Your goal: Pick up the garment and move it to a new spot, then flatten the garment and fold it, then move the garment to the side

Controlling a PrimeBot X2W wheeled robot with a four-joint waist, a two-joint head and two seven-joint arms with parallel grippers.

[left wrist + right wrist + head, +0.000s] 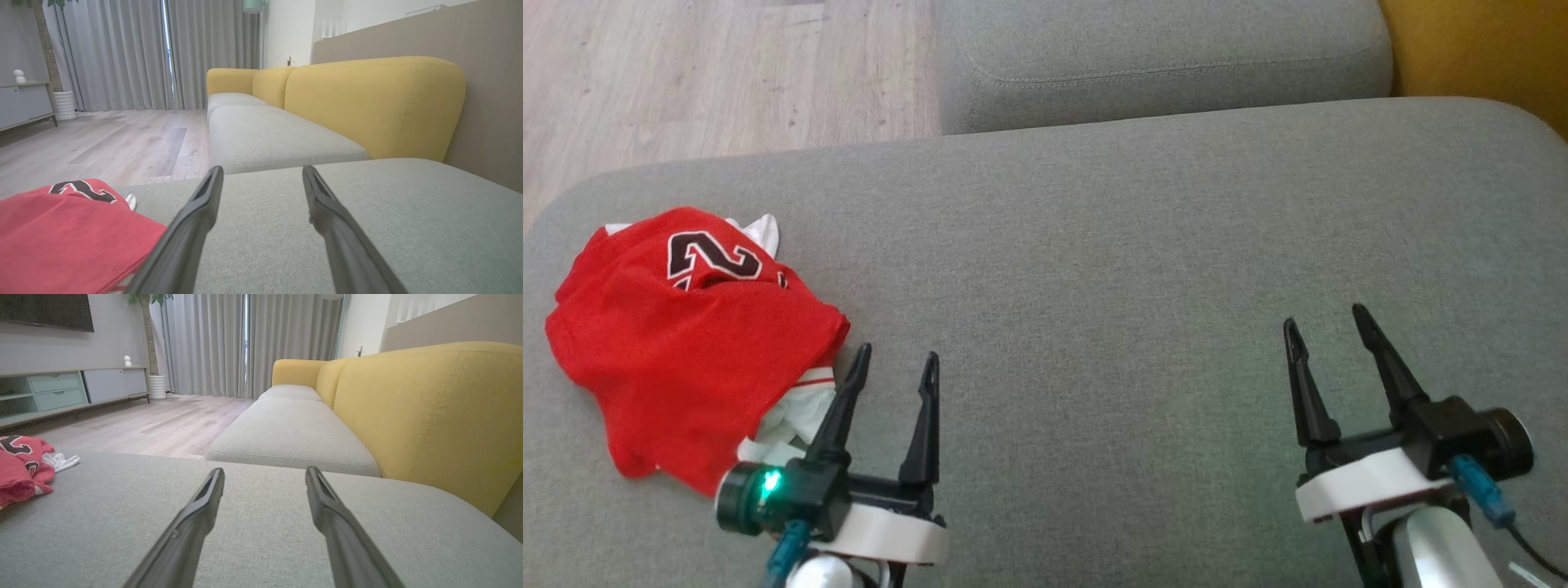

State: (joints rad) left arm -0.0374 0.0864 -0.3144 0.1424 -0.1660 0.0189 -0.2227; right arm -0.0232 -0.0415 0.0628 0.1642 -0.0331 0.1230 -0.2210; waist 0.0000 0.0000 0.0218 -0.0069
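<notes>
The garment (678, 343) is a red jersey with a dark number and white trim, lying crumpled at the left of the grey cushion (1111, 269). It also shows low at the left of the left wrist view as the garment (61, 232), and at the far left of the right wrist view as the garment (20, 465). My left gripper (896, 359) is open just right of the jersey's lower edge, nothing between its fingers. My right gripper (1327, 322) is open over bare cushion far to the right.
A second grey seat cushion (1160, 57) lies beyond this one, with a yellow backrest (1478, 49) at the right. Wooden floor (711, 73) drops off past the cushion's far left edge. A low cabinet (61, 392) and curtains (212, 343) stand across the room.
</notes>
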